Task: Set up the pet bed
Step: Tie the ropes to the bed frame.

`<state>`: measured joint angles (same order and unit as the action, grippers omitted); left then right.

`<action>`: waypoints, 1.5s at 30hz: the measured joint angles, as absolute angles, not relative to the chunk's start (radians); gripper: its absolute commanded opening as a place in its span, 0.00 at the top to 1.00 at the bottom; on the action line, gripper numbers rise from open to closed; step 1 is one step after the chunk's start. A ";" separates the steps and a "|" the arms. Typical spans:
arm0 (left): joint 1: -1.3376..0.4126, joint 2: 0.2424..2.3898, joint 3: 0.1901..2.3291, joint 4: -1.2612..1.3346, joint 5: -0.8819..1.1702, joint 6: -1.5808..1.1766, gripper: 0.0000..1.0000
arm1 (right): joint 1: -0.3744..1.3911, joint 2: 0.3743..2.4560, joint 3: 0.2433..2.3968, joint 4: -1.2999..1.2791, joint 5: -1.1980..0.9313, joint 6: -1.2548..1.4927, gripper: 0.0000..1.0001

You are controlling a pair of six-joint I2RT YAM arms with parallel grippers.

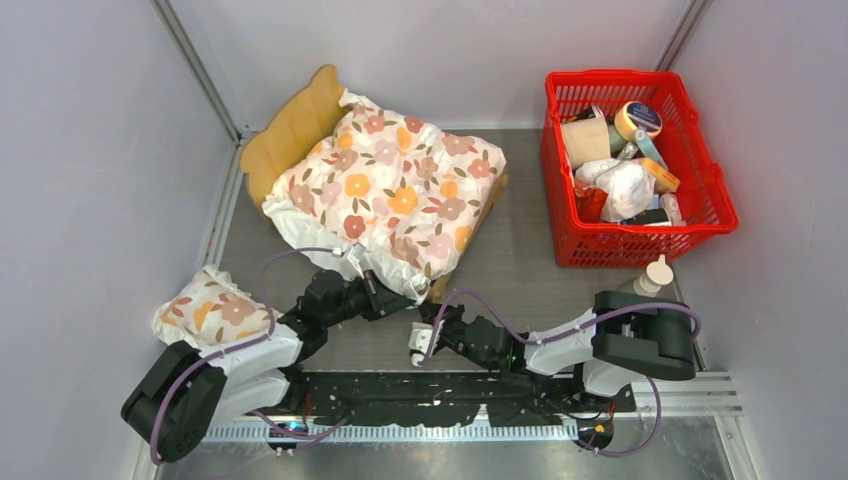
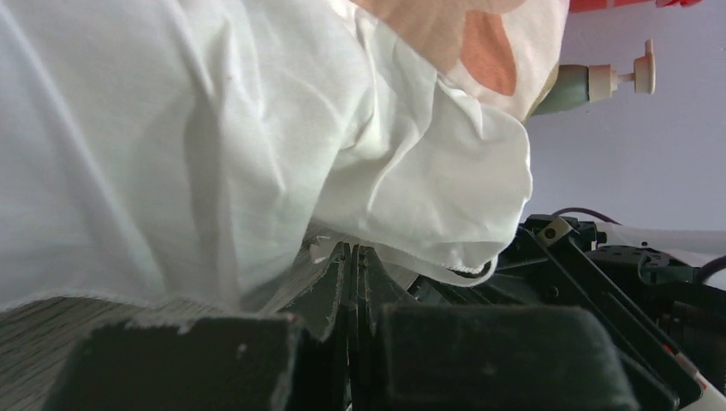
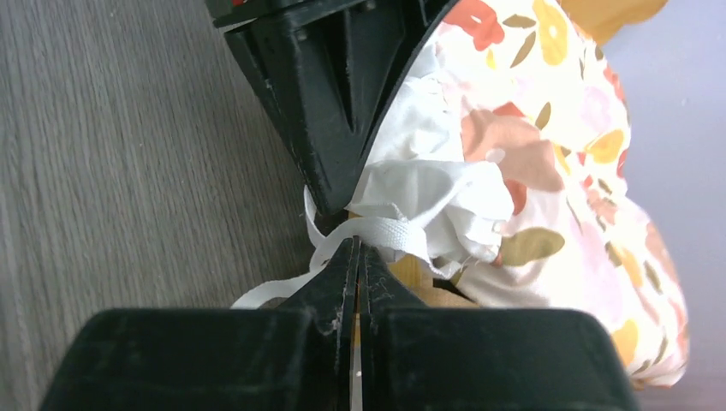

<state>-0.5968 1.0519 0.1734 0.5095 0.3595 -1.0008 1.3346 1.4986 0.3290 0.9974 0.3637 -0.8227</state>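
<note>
surface: grey wood-grain table, pale walls around.
top view: pet bed back-left of centre, headboard toward far left, floral cushion draped over it; red basket well apart at right.
left wrist: left gripper pressed fully closed beneath floral cushion's white underside; hold on anything not discernible.
right wrist: right gripper clamped closed, pinching white tie at cushion corner; left gripper tip just above.

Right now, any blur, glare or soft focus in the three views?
Top external: even light, no glare, basket contents sharp. Left wrist: white cushion fills the upper left and middle, bright but creases readable; left fingers at the lens blurred. Right wrist: strap crisp, floral print toward the right edge soft.
</note>
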 measured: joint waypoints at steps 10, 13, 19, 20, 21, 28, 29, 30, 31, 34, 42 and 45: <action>-0.623 1.050 0.149 0.497 0.314 -0.986 1.00 | 1.336 1.443 0.274 1.060 0.437 -0.539 0.79; -0.623 1.041 0.149 0.495 0.306 -0.982 1.00 | 1.336 1.400 0.278 1.010 0.459 -0.427 0.71; -0.623 1.038 0.149 0.480 0.305 -0.976 1.00 | 1.336 1.328 0.286 0.854 0.481 -0.136 0.53; -0.623 1.038 0.149 0.478 0.305 -0.974 1.00 | 1.336 1.321 0.286 0.839 0.481 -0.092 0.49; -0.623 1.038 0.150 0.478 0.305 -0.972 1.00 | 1.336 1.317 0.284 0.830 0.480 -0.057 0.48; -0.623 1.053 0.159 0.476 0.306 -0.967 1.00 | 1.336 1.387 0.287 0.825 0.458 0.128 0.47; -0.623 1.056 0.159 0.476 0.306 -0.967 1.00 | 1.336 1.419 0.290 0.830 0.459 0.155 0.47; -0.624 1.058 0.159 0.476 0.306 -0.967 1.00 | 1.336 1.449 0.294 0.833 0.462 0.185 0.47; -0.624 1.058 0.159 0.476 0.306 -0.967 1.00 | 1.336 1.473 0.296 0.837 0.464 0.206 0.46; -0.625 1.058 0.159 0.475 0.306 -0.967 1.00 | 1.339 1.550 0.298 0.876 0.486 0.278 0.46; -0.625 1.070 0.159 0.476 0.306 -0.968 1.00 | 1.360 1.737 0.353 1.018 0.560 0.356 0.42; -0.625 1.071 0.159 0.478 0.305 -0.968 1.00 | 1.362 1.780 0.391 1.038 0.585 0.362 0.44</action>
<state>-0.6247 1.0710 0.1589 0.4782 0.3054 -0.9676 1.3624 1.7802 0.3908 1.0382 0.5854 0.3622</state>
